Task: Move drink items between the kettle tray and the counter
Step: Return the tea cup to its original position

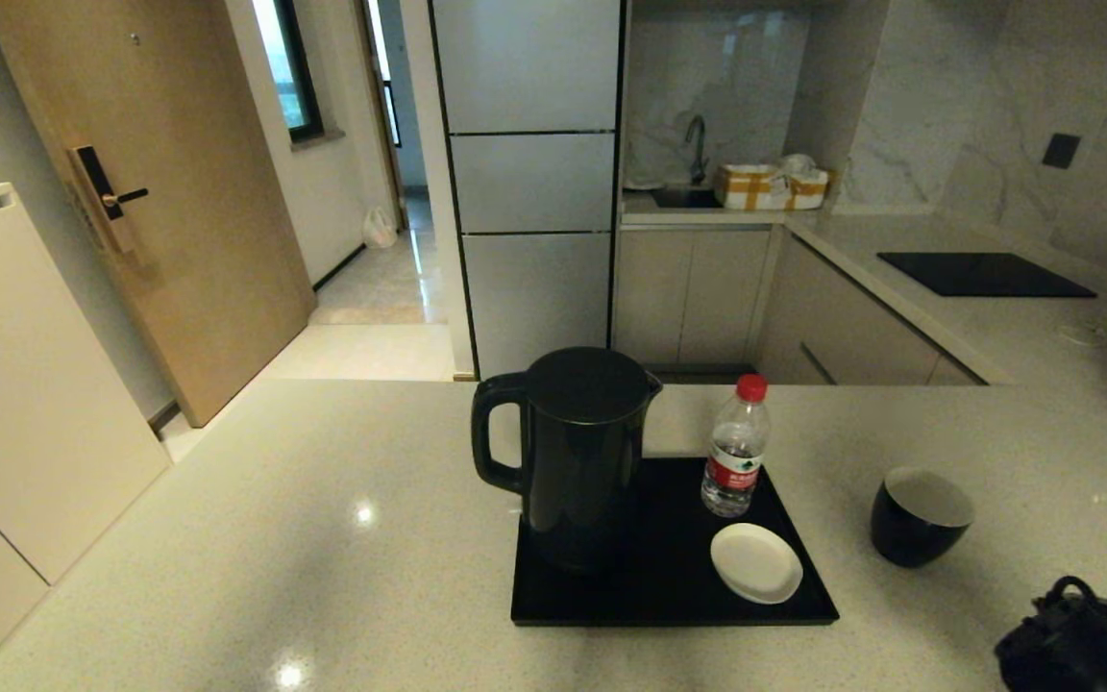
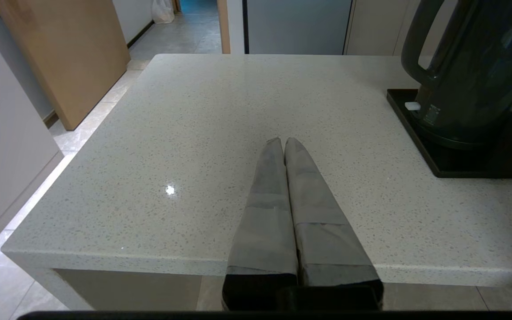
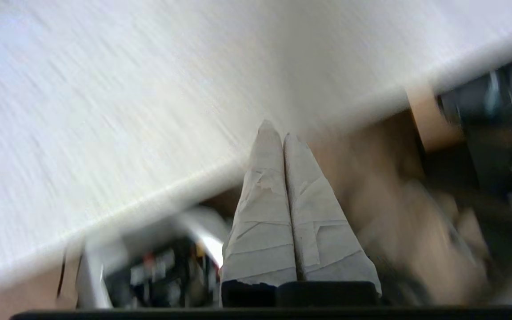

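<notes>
Sitting on the kettle tray [image 1: 611,601] are kettle [image 1: 578,452] and bottle [image 1: 735,450], the cup [image 1: 920,515] already on the table [image 1: 227,538], while both the left end effector [image 2: 283,141] and right end effector [image 3: 278,131] are closed and empty.

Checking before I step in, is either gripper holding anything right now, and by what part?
Nothing is held. The left gripper and right gripper are both shut on nothing.
</notes>
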